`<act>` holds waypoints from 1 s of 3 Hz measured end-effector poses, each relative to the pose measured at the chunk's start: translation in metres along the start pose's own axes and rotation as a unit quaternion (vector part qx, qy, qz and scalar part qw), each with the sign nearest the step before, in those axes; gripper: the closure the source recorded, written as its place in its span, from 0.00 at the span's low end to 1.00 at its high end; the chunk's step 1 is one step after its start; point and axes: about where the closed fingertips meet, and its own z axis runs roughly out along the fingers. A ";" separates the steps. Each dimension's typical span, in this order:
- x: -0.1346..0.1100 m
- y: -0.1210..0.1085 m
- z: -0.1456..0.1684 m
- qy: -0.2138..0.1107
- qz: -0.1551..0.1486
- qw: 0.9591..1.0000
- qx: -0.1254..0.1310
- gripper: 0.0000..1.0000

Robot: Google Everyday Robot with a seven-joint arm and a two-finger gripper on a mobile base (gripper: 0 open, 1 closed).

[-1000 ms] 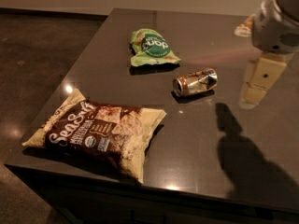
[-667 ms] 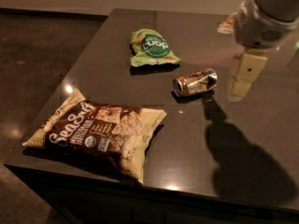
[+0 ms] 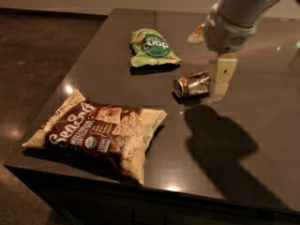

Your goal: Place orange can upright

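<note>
The orange can (image 3: 191, 84) lies on its side on the dark table (image 3: 262, 125), silver top facing left toward the camera. It is shiny orange-brown and dented. My gripper (image 3: 219, 84) hangs down from the white arm (image 3: 234, 18) at the upper right and sits near the can's right end, well above the table. Whether it touches the can I cannot tell.
A green snack bag (image 3: 152, 47) lies behind and left of the can. A large brown-and-cream chip bag (image 3: 96, 132) lies at the front left near the table's edge. The arm's shadow falls on the table in front of the can.
The arm has moved left and down, bringing the gripper from well right of the can to above and near its right end. The can and both bags have not moved.
</note>
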 end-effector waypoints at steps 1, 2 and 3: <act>-0.010 -0.005 0.026 -0.003 -0.040 0.999 -0.030 0.00; -0.015 -0.008 0.053 -0.003 -0.067 0.996 -0.058 0.00; -0.014 -0.010 0.071 0.003 -0.080 0.994 -0.073 0.00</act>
